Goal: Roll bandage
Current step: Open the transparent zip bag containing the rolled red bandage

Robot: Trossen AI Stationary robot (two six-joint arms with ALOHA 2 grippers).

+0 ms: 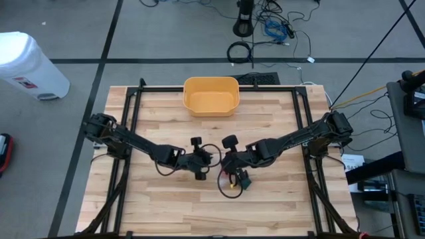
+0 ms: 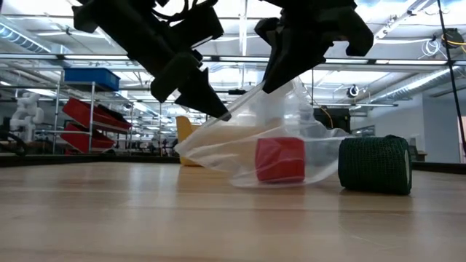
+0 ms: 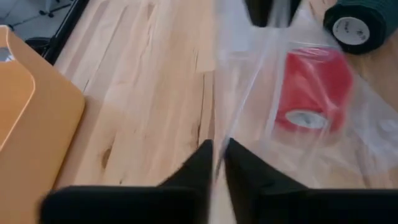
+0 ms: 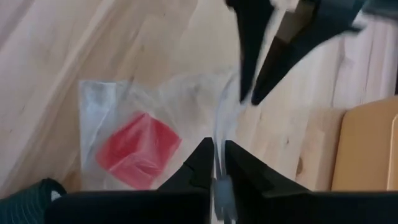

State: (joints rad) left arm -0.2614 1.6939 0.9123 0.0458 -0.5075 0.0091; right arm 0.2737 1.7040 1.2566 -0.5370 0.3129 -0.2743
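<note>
A clear plastic bag (image 2: 313, 156) lies on the wooden table with a red bandage roll (image 2: 280, 160) inside it. The roll rests on the bag's lower wall. A dark green bandage roll (image 2: 376, 164) lies on the table just beside the bag, on its right. My left gripper (image 3: 217, 163) is closing and my right gripper (image 4: 217, 163) is shut on the bag's raised edge, close together, at mid-table (image 1: 219, 162). My left gripper is closing on the bag's upper edge (image 3: 216, 149) between its two fingers, slanting down from the table's left. The plastic runs up from the table to the fingers; the bag's lower part lies on the table. My right gripper pinches the bag's upper edge (image 4: 219, 140) between its two fingers, slanting down from the table's right, close to the left gripper's fingers (image 4: 252, 62). The film rises to it from the table, and the red roll (image 4: 137, 149) stays low in the bag.
A yellow basket (image 1: 211, 96) stands at the table's far edge, behind the grippers. Black frame rails (image 1: 133, 113) run along the table's left and right sides. Bare wood lies toward the near edge.
</note>
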